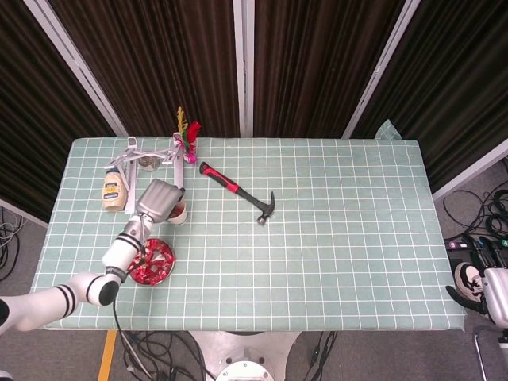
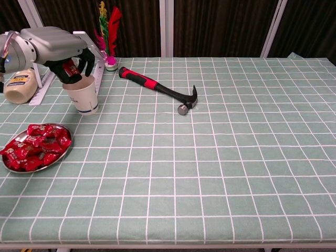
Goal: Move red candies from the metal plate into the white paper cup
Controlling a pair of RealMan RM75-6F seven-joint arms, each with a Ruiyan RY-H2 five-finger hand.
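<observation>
A red candy in a shiny wrapper sits pinched in the left hand right over the white paper cup. Released off-centre, it could catch the rim and fall to the counter. More candies fill the metal plate nearby.

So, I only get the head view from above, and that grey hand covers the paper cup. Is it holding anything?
Observer: Yes. The chest view shows the left hand pinching a red candy in its dark fingers.
Operator: Is the candy inside the cup yet?
Observer: No. From the side it hangs just above the rim of the white paper cup, which stands upright.
</observation>
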